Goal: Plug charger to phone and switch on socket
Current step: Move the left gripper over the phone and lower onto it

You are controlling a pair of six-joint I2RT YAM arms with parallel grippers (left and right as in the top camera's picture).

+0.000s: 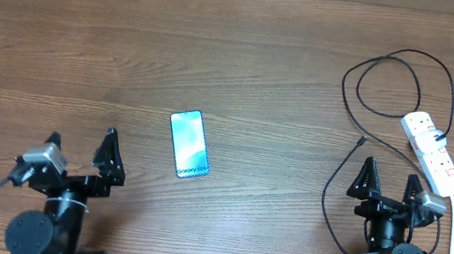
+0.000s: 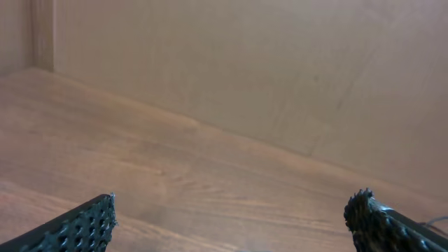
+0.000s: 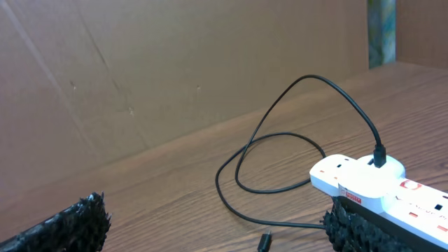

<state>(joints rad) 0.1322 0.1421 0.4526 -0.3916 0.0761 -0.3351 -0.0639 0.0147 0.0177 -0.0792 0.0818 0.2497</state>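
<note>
The phone (image 1: 189, 144) lies flat on the wooden table with its screen up, "Galaxy S24" text at its near end. The white socket (image 1: 432, 154) (image 3: 371, 180) sits at the right. The charger's black plug (image 1: 440, 137) (image 3: 379, 155) is in the socket's second outlet from the far end. Its thin cable (image 3: 308, 78) loops over the table and ends in a loose connector tip (image 1: 360, 143) (image 3: 264, 241). My right gripper (image 1: 391, 172) (image 3: 218, 210) is open, just short of the tip and beside the socket. My left gripper (image 1: 83, 138) (image 2: 233, 206) is open and empty, left of the phone.
A thick white cord (image 1: 453, 239) runs from the socket toward the near edge, right of my right arm. A brown board wall (image 2: 245, 63) stands along the far side of the table.
</note>
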